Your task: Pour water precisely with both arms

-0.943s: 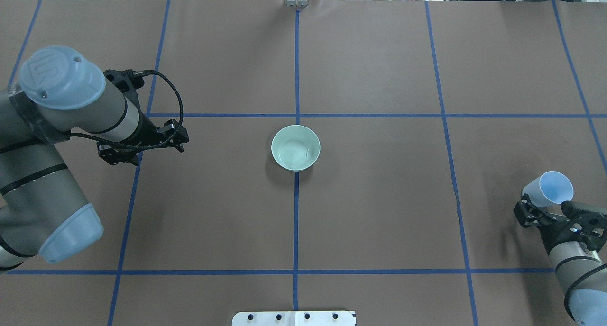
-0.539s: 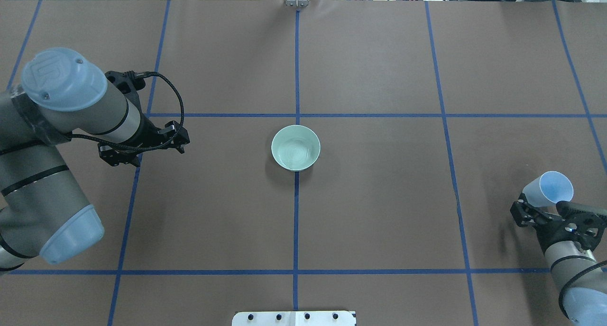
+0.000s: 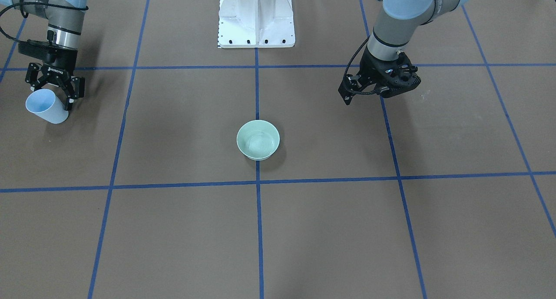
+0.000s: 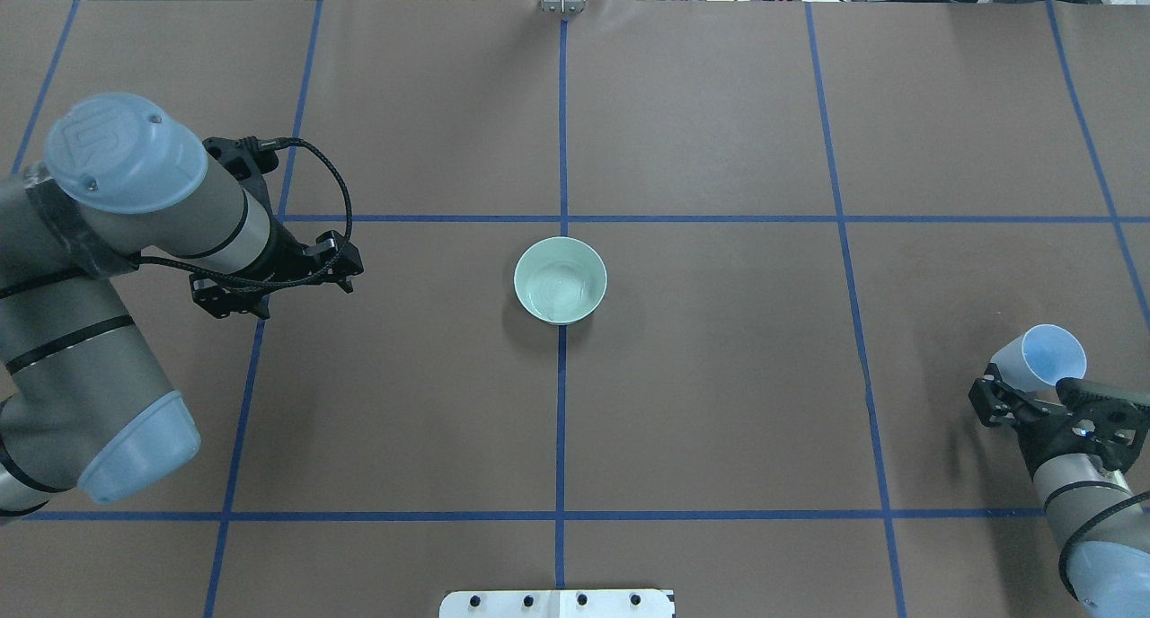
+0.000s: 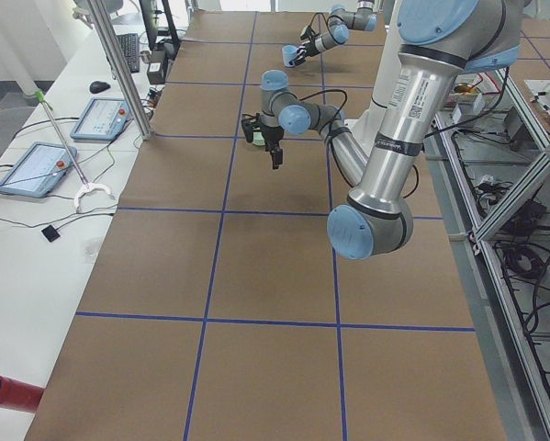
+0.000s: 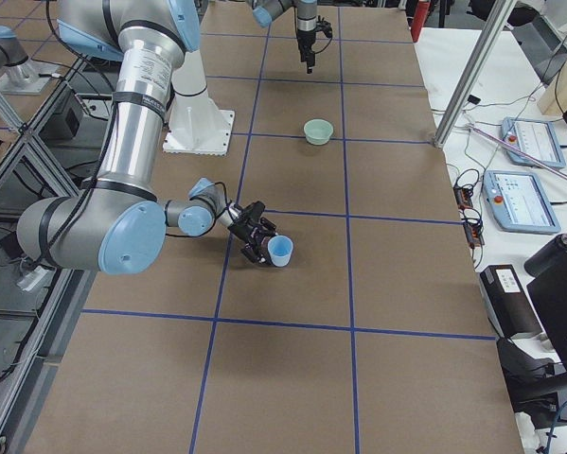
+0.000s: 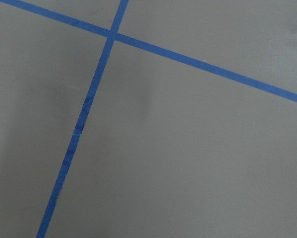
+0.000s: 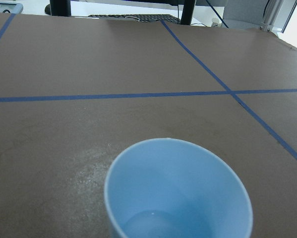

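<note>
A pale green bowl (image 4: 561, 280) (image 3: 258, 140) stands at the table's centre, and faint ripples of water (image 4: 557, 290) show inside it. A light-blue cup (image 4: 1039, 358) (image 3: 43, 107) (image 6: 280, 251) stands at the table's right side, with a little water (image 8: 149, 224) at its bottom. My right gripper (image 4: 1024, 395) (image 3: 50, 95) is low at the cup, open, with one finger on each side of it. My left gripper (image 4: 274, 281) (image 3: 387, 89) hangs above bare table well left of the bowl, pointing down, open and empty. The left wrist view holds only table and tape.
Blue tape lines (image 4: 561, 375) divide the brown table cover into a grid. The white robot pedestal (image 3: 256, 18) sits at the near middle edge. Tablets (image 5: 36, 168), cables and a keyboard lie on the side bench beyond the far edge.
My right gripper has shifted slightly left while the cup stayed where it was. The left arm has drifted slightly right and down in the overhead view.
</note>
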{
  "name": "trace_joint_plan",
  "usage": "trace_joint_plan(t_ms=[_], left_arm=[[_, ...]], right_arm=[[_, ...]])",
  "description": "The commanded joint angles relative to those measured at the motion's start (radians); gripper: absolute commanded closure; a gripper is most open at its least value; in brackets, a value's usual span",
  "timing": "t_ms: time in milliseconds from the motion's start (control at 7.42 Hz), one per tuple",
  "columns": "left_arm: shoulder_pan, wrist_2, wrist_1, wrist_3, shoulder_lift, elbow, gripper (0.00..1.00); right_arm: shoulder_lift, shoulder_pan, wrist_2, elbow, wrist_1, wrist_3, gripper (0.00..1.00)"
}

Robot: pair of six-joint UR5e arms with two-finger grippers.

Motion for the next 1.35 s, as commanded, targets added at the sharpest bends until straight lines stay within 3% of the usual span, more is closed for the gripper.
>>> trace_joint_plan(t_ms=[0,1212], left_arm=[[0.002,0.0,0.0,0.0,-0.001,0.0,0.0],[0.011,0.002,0.0,-0.002,-0.001,0.002,0.0]], right_arm=[[0.002,0.011,-0.005,-0.005,0.0,0.0,0.0],[0.007,0.037,-0.002,-0.023,0.003,-0.011,0.02]])
